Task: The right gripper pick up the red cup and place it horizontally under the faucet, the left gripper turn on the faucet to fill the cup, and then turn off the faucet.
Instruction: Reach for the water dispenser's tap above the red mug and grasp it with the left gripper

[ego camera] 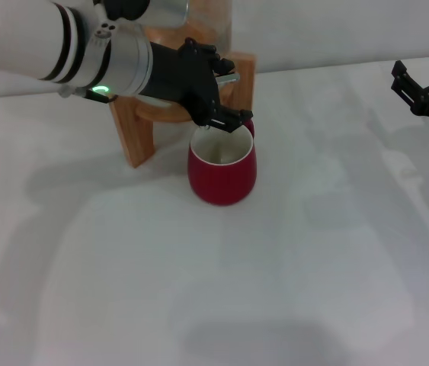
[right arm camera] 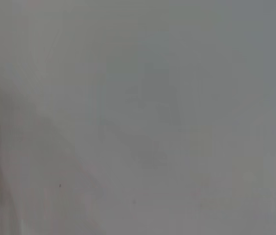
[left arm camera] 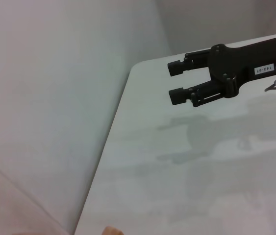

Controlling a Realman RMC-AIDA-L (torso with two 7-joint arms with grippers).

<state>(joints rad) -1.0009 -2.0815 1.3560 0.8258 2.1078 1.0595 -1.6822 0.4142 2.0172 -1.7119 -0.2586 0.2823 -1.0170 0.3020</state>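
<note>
The red cup (ego camera: 222, 172) stands upright on the white table, its white inside showing, right in front of the wooden stand (ego camera: 133, 139). My left gripper (ego camera: 227, 116), on the arm with the green light, reaches across the stand and sits just above the cup's far rim, at the faucet. Only a small chrome part of the faucet (ego camera: 231, 77) shows beside the claw; the rest is hidden behind it. My right gripper (ego camera: 421, 64) is open and empty at the far right of the table, well away from the cup. It also shows in the left wrist view (left arm camera: 176, 82).
The white table (ego camera: 275, 290) stretches in front of and to the right of the cup. A pale wall stands behind the stand. The table's edge (left arm camera: 109, 147) shows in the left wrist view. The right wrist view shows only a grey blur.
</note>
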